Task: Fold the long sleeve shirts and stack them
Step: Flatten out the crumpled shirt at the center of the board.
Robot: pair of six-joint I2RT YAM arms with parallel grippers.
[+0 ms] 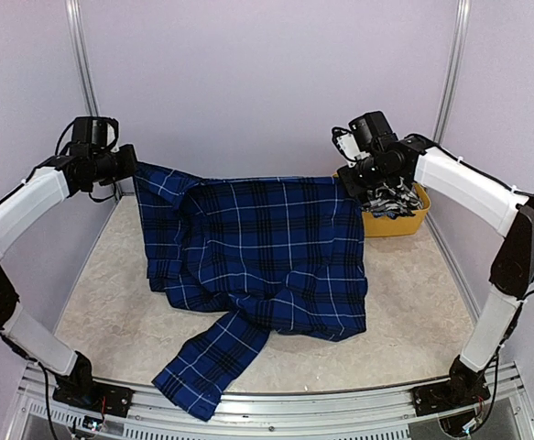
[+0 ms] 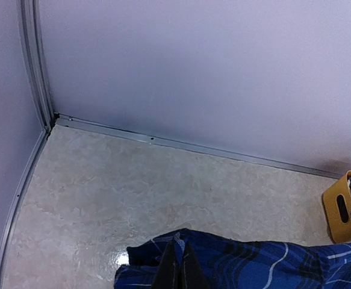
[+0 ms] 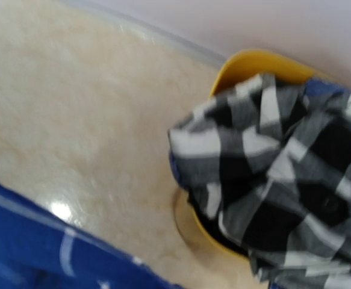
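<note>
A blue plaid shirt (image 1: 267, 247) is held stretched in the air above the counter. One corner is clamped in the left gripper (image 1: 131, 167); the other is apparently pinched by the right gripper (image 1: 347, 177). A black-and-white checked shirt (image 1: 393, 200) is heaped in a yellow tub (image 1: 404, 223) at the far right corner.

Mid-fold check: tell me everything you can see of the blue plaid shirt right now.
The blue shirt looks like woven cloth, royal blue plaid with black bands and thin white lines. Its far edge is lifted and stretched between the left gripper, shut on one end, and the right gripper, which appears to pinch the other end, though its fingers are hidden. The body drapes down onto the table, bunched in folds on the left. One long sleeve trails toward the near edge.
</note>
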